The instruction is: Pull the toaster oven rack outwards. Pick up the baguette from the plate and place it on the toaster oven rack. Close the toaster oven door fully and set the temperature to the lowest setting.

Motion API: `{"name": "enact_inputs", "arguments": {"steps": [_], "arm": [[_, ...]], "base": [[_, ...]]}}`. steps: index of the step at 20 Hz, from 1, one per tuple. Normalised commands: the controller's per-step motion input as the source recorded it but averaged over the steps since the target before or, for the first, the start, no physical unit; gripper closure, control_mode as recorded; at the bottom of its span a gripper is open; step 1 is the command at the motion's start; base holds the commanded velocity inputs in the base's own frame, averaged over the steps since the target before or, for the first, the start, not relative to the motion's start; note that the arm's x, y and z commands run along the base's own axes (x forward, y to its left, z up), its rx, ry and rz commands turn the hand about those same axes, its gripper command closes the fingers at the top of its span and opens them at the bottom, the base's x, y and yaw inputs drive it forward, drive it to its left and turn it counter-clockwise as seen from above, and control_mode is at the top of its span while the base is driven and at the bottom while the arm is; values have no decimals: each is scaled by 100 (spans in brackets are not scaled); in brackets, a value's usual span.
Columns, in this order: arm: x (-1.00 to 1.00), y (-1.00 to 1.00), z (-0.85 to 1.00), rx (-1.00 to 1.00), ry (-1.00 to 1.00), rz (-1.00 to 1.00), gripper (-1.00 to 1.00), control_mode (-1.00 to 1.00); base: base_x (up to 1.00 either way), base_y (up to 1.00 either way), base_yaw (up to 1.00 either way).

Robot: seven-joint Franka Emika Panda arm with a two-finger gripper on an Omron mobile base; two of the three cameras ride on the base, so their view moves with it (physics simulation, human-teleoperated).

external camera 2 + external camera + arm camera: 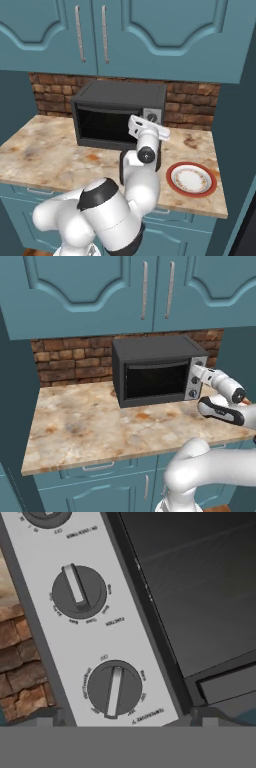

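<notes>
Gripper [199, 372] (grip state unclear) faces the toaster oven [155, 373] knobs [114, 688]; their printed labels are too blurred to read.

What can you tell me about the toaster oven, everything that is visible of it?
The toaster oven is a boxy black appliance standing on the marbled counter, its back near the brick wall. The toaster oven door is a wide black frame with dark glass, and it looks closed. Beside the door runs a silver control panel with round dark knobs and small printed labels, too blurred to read. The gripper is at this panel; contact is unclear.
</notes>
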Motion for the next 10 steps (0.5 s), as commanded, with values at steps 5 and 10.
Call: {"name": "enact_inputs", "arguments": {"steps": [5,10], "arm": [[25,0,-2,0,0,0,-100,-100],[3,0,-18,0,0,0,-100,-100]], "base": [[0,0,0],[0,0,0]]}}
